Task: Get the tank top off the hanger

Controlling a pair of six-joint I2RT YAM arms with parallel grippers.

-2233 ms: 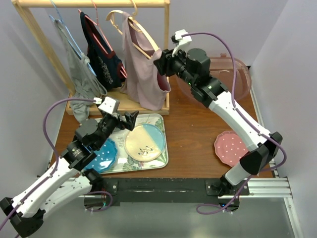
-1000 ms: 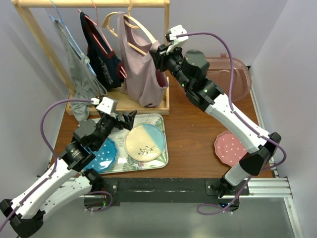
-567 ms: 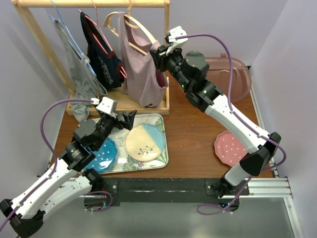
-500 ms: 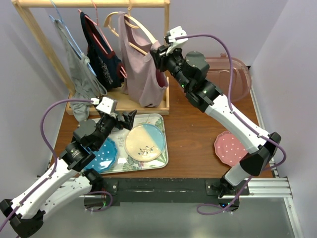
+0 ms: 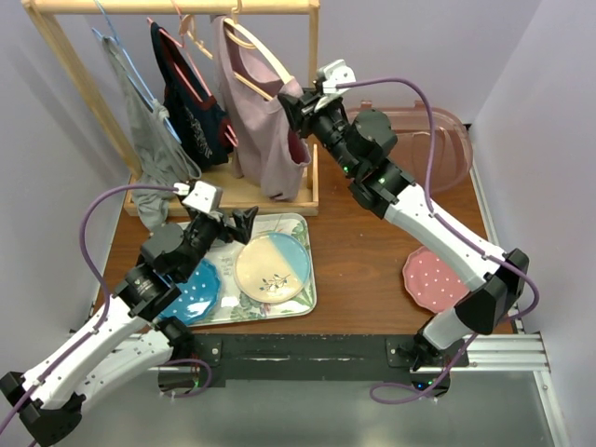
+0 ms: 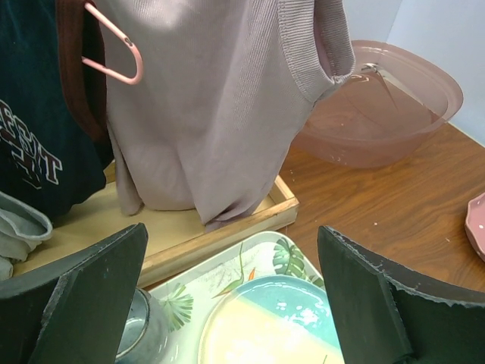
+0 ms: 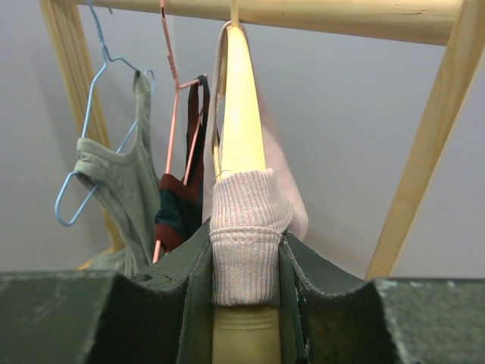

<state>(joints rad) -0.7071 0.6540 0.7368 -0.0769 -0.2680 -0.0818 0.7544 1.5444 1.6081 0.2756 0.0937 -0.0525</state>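
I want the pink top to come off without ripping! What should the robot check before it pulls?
1. Right gripper shut on the strap of the pink tank top: ok.
2. Only strap pinched: not ok, the cream hanger arm looks caught between the jaws too.
3. Hanger hook on wooden rail: ok.
4. Left gripper open, ready to help: ok.
5. Other strap off hanger: cannot tell.

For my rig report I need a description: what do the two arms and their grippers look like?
The left arm and right arm have white link shells with black joints and bases. A purple cable runs to a small white camera block on each wrist. The left gripper and right gripper are black, each with two flat, dark fingers with rough edges.
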